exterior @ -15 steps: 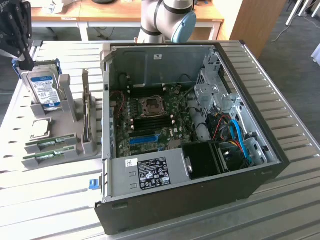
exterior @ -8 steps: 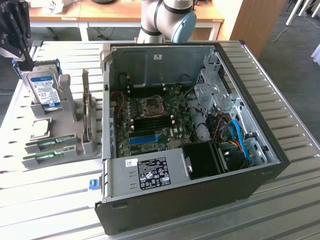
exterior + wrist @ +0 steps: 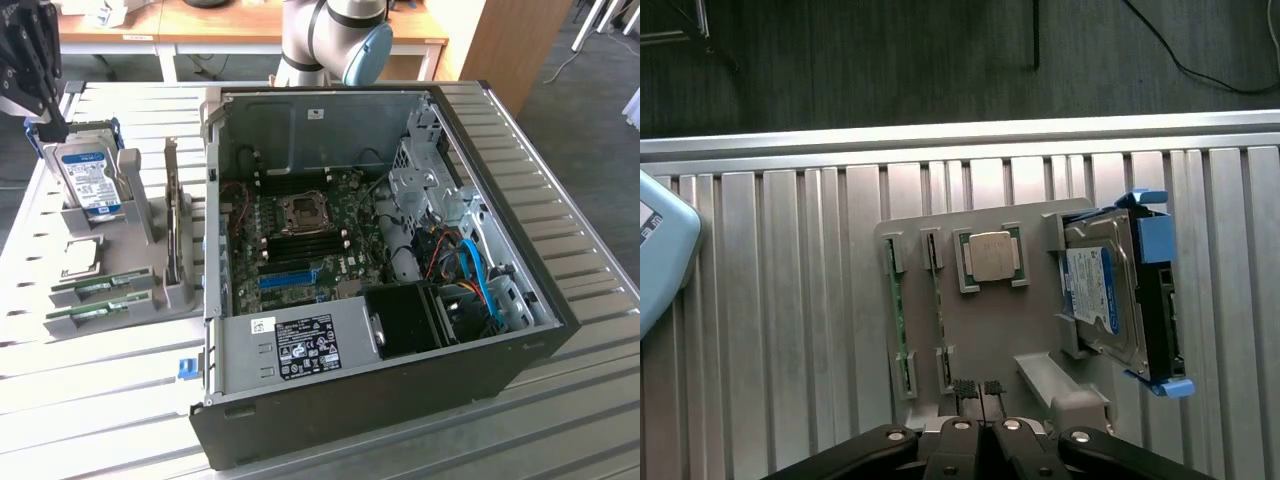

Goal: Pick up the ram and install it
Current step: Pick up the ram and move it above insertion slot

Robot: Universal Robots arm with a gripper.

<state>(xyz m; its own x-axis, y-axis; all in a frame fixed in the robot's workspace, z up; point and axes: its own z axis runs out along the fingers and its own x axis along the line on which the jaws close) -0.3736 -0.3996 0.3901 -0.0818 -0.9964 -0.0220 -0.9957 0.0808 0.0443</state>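
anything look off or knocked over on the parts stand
Nothing stands out. The ram sticks lie straight in their slots on the grey stand, the processor sits flat in its pocket, and the hard drive rests in its cradle.

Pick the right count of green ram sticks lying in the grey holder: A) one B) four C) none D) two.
D: one ram stick and a second ram stick lie side by side in slots of the grey holder, next to the processor chip.
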